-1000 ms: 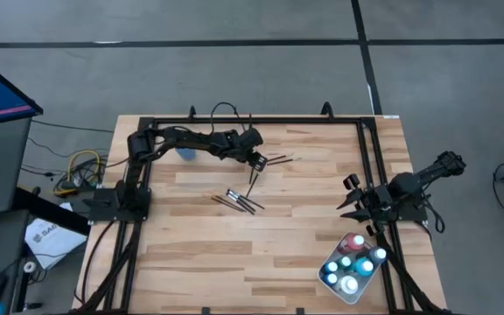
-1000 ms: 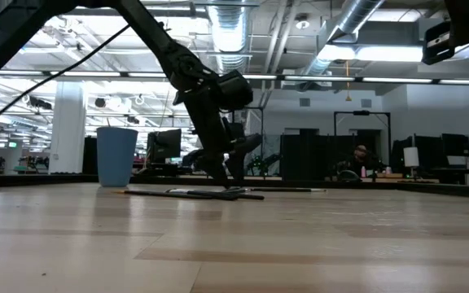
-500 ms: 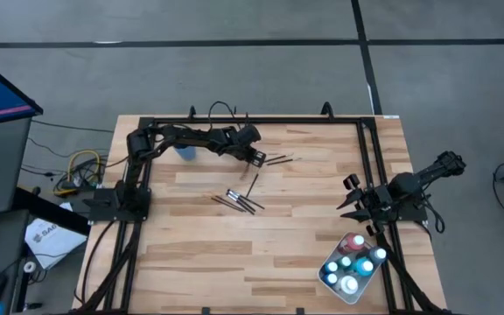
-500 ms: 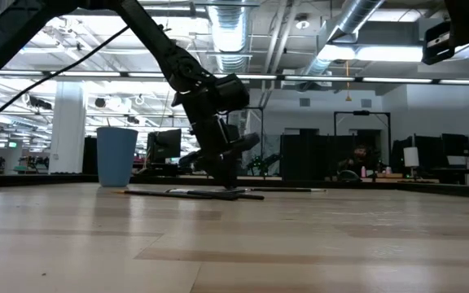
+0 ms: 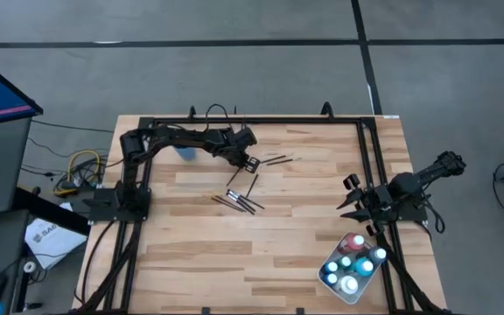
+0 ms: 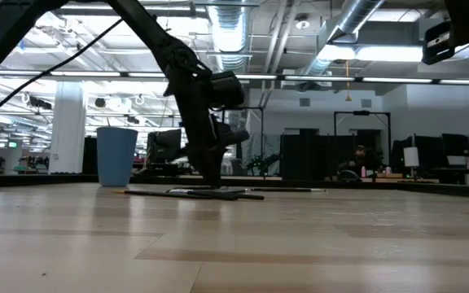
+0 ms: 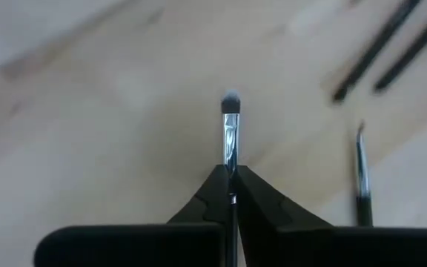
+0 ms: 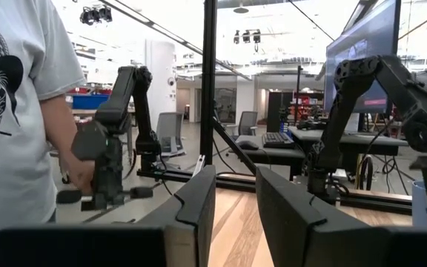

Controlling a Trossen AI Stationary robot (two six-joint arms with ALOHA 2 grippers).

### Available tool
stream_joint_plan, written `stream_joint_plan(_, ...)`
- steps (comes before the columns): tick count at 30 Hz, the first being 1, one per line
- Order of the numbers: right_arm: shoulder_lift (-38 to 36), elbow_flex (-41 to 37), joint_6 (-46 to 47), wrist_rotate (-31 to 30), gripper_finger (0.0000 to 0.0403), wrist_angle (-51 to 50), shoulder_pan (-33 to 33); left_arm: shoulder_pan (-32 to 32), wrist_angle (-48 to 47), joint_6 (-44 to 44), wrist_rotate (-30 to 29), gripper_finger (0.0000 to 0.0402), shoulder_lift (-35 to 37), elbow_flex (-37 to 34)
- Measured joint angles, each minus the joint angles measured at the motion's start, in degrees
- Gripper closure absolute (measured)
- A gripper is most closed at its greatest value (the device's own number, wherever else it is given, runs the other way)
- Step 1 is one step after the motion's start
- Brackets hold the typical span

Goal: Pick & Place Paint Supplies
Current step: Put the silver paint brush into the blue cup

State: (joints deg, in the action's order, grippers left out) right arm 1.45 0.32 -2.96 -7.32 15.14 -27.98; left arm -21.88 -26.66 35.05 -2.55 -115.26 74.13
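Fingers [image 7: 254,204] of the left gripper [image 5: 250,164] pinch one paintbrush [image 7: 230,141], handle hidden between them, near the blue cup [image 5: 185,152]; right gripper [image 5: 350,197] slightly parted, empty.

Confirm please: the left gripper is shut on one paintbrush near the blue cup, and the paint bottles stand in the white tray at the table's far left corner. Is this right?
The tray's place is wrong. The high view shows the white tray with the paint bottles at the near right corner, close to the waiting right arm. The rest holds: the left gripper is shut on a paintbrush, not far from the blue cup.
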Motion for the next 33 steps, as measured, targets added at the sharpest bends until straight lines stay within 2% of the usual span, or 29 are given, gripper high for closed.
stream_joint_plan(8,0.0,0.0,0.0,0.0,0.0311,0.0,0.0,0.0,1.9,-2.1,-5.0,0.04,8.2,-1.4)
stream_joint_plan(11,0.0,0.0,0.0,0.0,0.0311,0.0,0.0,0.0,5.0,-3.3,-7.6,0.04,13.5,-3.1)
stream_joint_plan(16,0.0,0.0,0.0,0.0,0.0311,0.0,0.0,-0.9,8.1,-4.7,-16.2,0.04,25.7,-11.1)
stream_joint_plan(18,0.0,0.0,0.0,0.0,0.0311,0.0,0.0,-2.0,10.5,-4.1,-16.6,0.04,31.1,-14.9)
stream_joint_plan(21,0.0,0.0,0.0,0.0,0.0311,0.0,0.0,-3.5,13.3,0.0,-13.5,0.0401,35.9,-20.3)
stream_joint_plan(23,0.0,0.0,0.0,0.0,0.0311,0.0,0.0,-4.0,14.7,1.4,-10.9,0.0401,35.7,-22.4)
stream_joint_plan(26,0.0,0.0,0.0,0.0,0.0311,0.0,0.0,-4.3,20.0,1.5,-5.4,0.0401,31.6,-22.5)
stream_joint_plan(28,0.0,0.0,0.0,0.0,0.0311,0.0,0.0,-3.9,24.2,1.2,-1.9,0.0401,27.6,-20.7)
stream_joint_plan(33,0.0,0.0,0.0,0.0,0.0311,0.0,0.0,-3.0,23.5,-3.7,3.7,0.0377,18.7,-12.9)
